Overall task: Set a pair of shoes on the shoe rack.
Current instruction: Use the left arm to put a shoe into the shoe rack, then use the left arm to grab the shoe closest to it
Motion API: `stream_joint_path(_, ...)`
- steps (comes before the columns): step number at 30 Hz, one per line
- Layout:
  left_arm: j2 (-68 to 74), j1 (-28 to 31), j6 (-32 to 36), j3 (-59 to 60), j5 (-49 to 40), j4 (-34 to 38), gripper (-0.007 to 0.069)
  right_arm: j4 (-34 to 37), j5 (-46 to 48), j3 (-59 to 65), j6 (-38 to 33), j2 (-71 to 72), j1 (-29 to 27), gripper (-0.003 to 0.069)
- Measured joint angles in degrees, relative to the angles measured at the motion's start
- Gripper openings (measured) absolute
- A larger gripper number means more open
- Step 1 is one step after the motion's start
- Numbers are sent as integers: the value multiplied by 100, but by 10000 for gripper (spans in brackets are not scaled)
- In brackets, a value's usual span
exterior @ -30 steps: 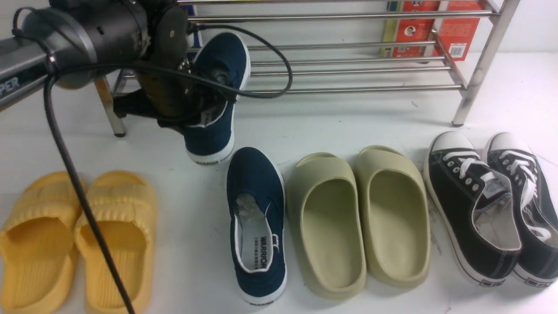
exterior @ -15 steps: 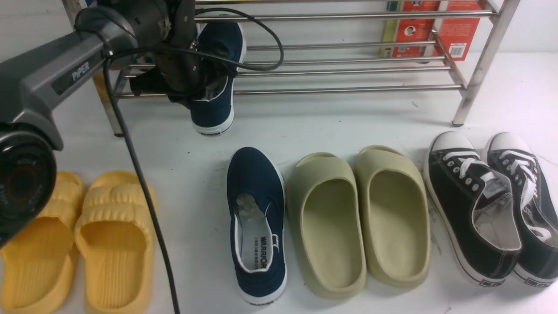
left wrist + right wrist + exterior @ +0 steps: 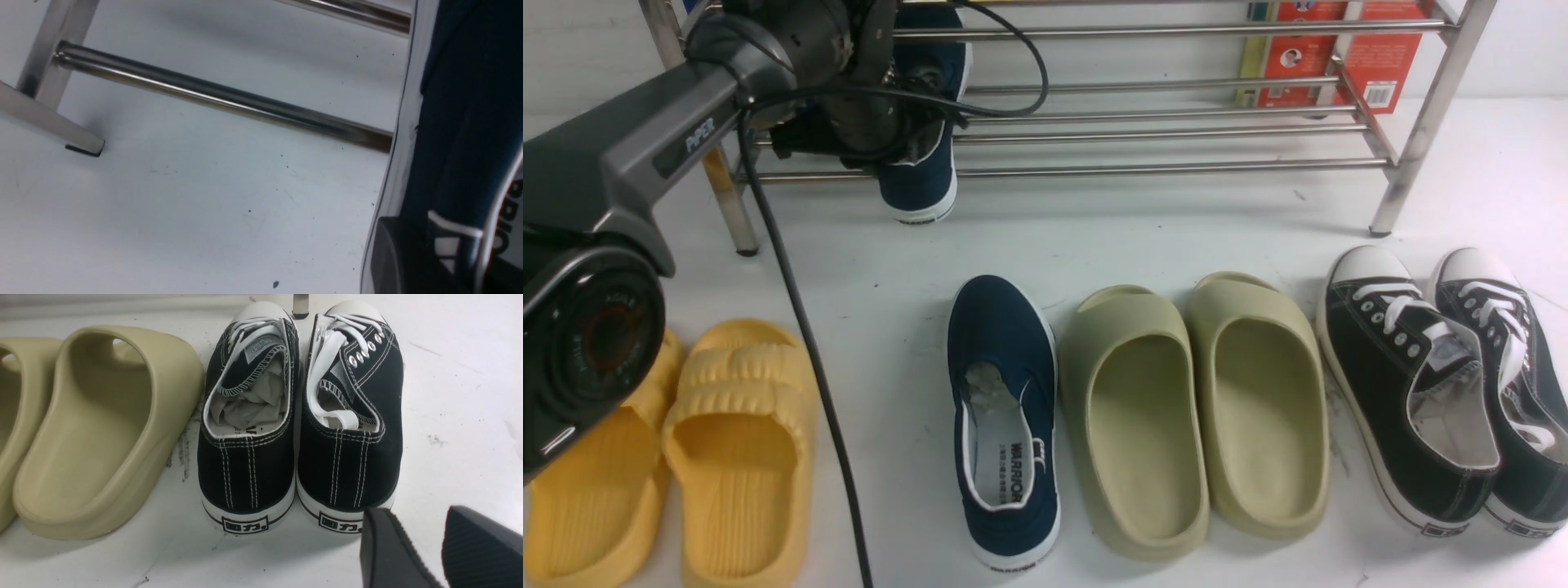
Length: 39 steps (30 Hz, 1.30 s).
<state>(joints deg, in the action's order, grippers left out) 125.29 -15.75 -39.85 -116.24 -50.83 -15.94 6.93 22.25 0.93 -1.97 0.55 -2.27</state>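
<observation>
My left gripper (image 3: 907, 139) is shut on the heel side of one navy-blue slip-on shoe (image 3: 925, 175) and holds it toe-first into the steel shoe rack (image 3: 1176, 167), its heel sticking out past the lowest front bar. In the left wrist view the shoe's white sole and navy side (image 3: 457, 122) fill one edge, with a dark finger (image 3: 392, 257) against the sole and a rack bar (image 3: 229, 100) beyond. The second navy shoe (image 3: 1005, 416) lies on the floor, "WARRIOR" insole showing. My right gripper (image 3: 425, 539) is open and empty above the floor.
Yellow slides (image 3: 670, 449) lie at the left, olive-green slides (image 3: 1192, 408) in the middle, black lace-up sneakers (image 3: 1437, 384) at the right, also in the right wrist view (image 3: 298, 416). A red box (image 3: 1339, 57) stands behind the rack. A rack leg (image 3: 727, 204) stands beside my left arm.
My left gripper has carried the navy shoe away from me, from in front of the rack to in among its lower bars. The second shoe has not moved.
</observation>
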Motion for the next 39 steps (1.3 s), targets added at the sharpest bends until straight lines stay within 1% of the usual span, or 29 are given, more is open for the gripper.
stream_joint_path(3,44,0,-20,0,89,-5,22,0,0,0,0,0,0,246)
stream_joint_path(6,50,0,-27,0,121,-5,55,0,0,0,0,0,0,246)
stream_joint_path(9,50,0,-27,0,201,-7,107,0,0,0,0,0,0,246)
stream_joint_path(10,50,0,-27,0,201,-7,111,0,0,0,0,0,0,246)
stream_joint_path(15,0,0,-41,-47,393,-26,218,0,0,0,0,0,0,246)
stream_joint_path(18,-79,0,-41,-52,435,-33,256,0,0,0,0,0,0,246)
stream_joint_path(22,-240,0,-43,-57,420,-20,271,0,0,0,0,0,0,246)
stream_joint_path(24,-417,-6,-49,-64,237,56,272,0,0,0,0,0,0,246)
stream_joint_path(27,-580,-6,88,-64,-158,247,262,0,0,0,0,0,0,246)
stream_joint_path(29,-790,-6,545,-64,-826,652,214,0,0,0,0,0,0,246)
stream_joint_path(31,-904,-6,772,-42,-1067,875,191,0,0,0,0,0,0,246)
stream_joint_path(32,-1105,-6,1040,115,-1378,1164,144,0,0,0,0,0,0,246)
stream_joint_path(33,-1166,-6,1098,143,-1400,1230,139,0,0,0,0,0,0,246)
stream_joint_path(35,-1498,-6,1306,512,-1455,1480,88,0,0,0,0,0,0,246)
stream_joint_path(36,-1811,-33,1420,980,-1391,1594,55,0,0,0,0,0,0,246)
stream_joint_path(38,-2158,-98,1487,1487,-1260,1640,27,0,0,0,0,0,0,246)
stream_joint_path(39,-2645,-270,1508,2139,-1016,1594,3,0,0,0,0,0,0,246)
